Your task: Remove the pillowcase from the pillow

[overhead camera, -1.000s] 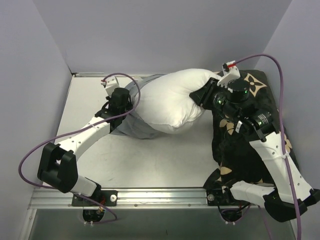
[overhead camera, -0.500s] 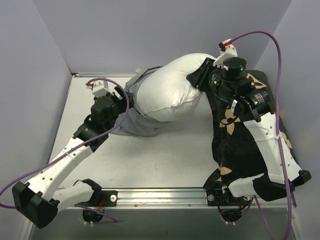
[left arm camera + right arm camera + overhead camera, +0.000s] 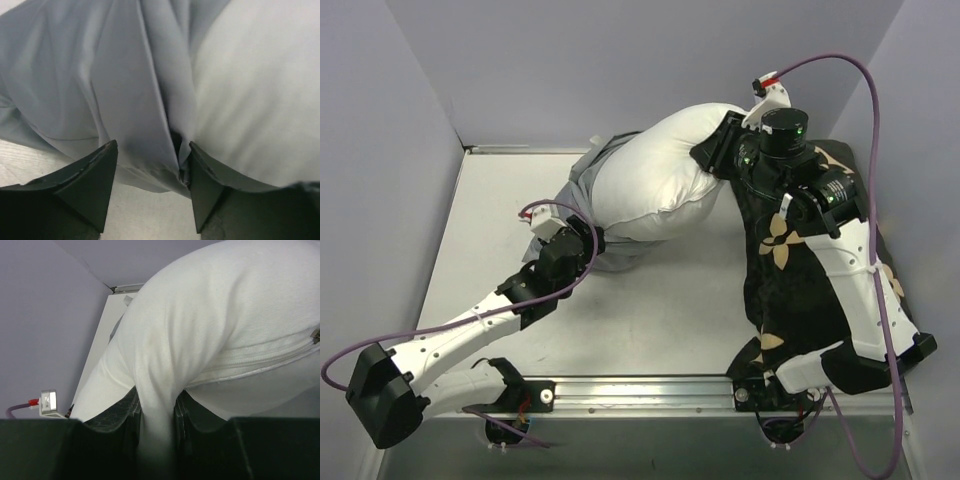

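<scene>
The white pillow (image 3: 660, 180) lies raised at the back of the table, its left end still inside the bunched grey pillowcase (image 3: 582, 188). My right gripper (image 3: 713, 158) is shut on the pillow's right end; in the right wrist view a pinched fold of the pillow (image 3: 210, 320) runs down between the right gripper (image 3: 157, 412) fingers. My left gripper (image 3: 590, 244) sits at the pillowcase's near lower edge. Its jaws stand open, with a hanging fold of the pillowcase (image 3: 125, 90) between the fingertips (image 3: 107, 167) and the bare pillow (image 3: 260, 85) to the right.
A black plush cushion with tan flowers (image 3: 800, 290) lies on the right side under my right arm. The grey table (image 3: 650, 320) is enclosed by lilac walls (image 3: 380, 150) on the left, back and right. A metal rail (image 3: 640, 392) runs along the near edge.
My left gripper has let go of the pillowcase, opened, and swung down to its near lower edge. My right gripper has pulled the pillow's right end up and toward the back.
</scene>
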Motion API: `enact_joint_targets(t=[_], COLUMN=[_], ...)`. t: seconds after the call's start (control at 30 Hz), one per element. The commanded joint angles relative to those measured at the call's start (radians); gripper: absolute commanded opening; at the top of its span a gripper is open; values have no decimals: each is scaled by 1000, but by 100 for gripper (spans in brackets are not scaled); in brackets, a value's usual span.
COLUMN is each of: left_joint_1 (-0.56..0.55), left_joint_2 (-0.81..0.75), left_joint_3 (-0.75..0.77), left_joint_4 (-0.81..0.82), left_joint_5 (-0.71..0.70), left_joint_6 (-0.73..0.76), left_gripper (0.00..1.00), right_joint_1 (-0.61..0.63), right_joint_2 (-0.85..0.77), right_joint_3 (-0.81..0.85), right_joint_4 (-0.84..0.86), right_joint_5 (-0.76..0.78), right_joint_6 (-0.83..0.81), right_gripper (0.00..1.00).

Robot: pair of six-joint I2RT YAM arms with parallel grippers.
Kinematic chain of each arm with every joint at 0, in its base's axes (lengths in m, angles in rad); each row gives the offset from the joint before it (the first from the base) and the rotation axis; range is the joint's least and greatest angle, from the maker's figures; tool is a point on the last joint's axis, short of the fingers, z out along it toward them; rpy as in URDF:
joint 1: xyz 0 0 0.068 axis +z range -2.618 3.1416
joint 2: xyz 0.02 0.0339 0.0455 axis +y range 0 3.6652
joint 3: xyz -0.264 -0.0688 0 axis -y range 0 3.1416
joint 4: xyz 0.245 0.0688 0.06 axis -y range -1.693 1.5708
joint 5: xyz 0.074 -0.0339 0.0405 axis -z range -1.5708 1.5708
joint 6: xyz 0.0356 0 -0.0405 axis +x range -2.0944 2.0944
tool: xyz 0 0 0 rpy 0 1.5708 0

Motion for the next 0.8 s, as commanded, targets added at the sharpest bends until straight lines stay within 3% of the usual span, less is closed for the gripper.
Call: enact_joint_targets(t=[0.0, 0.07, 0.17, 0.27, 0.4, 0.6, 0.77], left_joint_1=[46, 87, 130, 179, 241, 297, 377], left_joint_2=[15, 47, 113, 182, 256, 360, 465], left_joint_3=[-79, -107, -107, -101, -93, -17, 66], left_joint_4=[200, 235, 221, 191, 172, 88, -24], left_joint_5=[36, 77, 104, 108, 73, -63, -91], left_joint_6=[-1, 10, 13, -5, -41, -70, -134], left_gripper=[58, 39, 19, 8, 0, 0, 0], right_joint_1=[5, 5, 3, 1, -5, -28, -75], right_joint_2=[-37, -34, -33, -39, -59, -76, -103], right_joint_3=[94, 120, 149, 178, 203, 228, 225], right_joint_4=[155, 146, 135, 129, 121, 104, 104], right_joint_5=[37, 45, 42, 42, 45, 10, -32], right_joint_6=[-10, -16, -18, -15, -16, 1, 39], right_gripper=[0, 0, 0, 0, 0, 0, 0])
